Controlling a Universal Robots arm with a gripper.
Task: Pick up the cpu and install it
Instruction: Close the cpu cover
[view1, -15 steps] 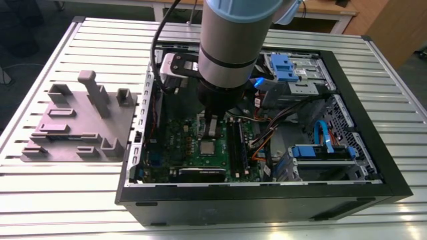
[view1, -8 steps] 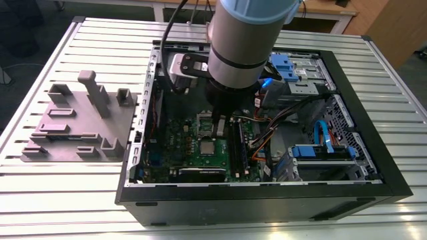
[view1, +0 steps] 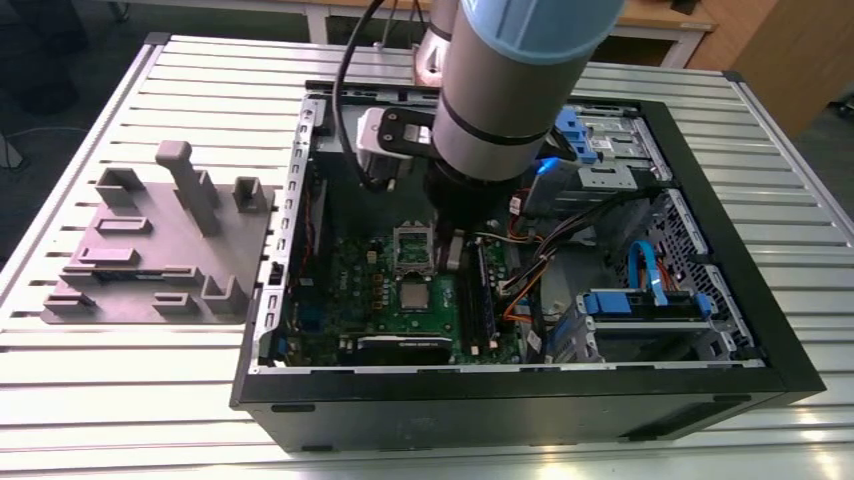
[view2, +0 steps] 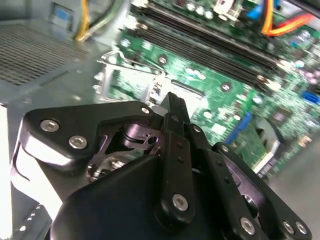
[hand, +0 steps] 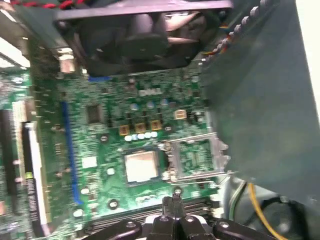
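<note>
Silver cpu (hand: 141, 166) lies on the motherboard (hand: 150, 100) in the first wrist view; second wrist view — jaws together.

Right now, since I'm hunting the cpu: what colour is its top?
Pale silver-grey; the cpu shows best in the first wrist view.
</note>
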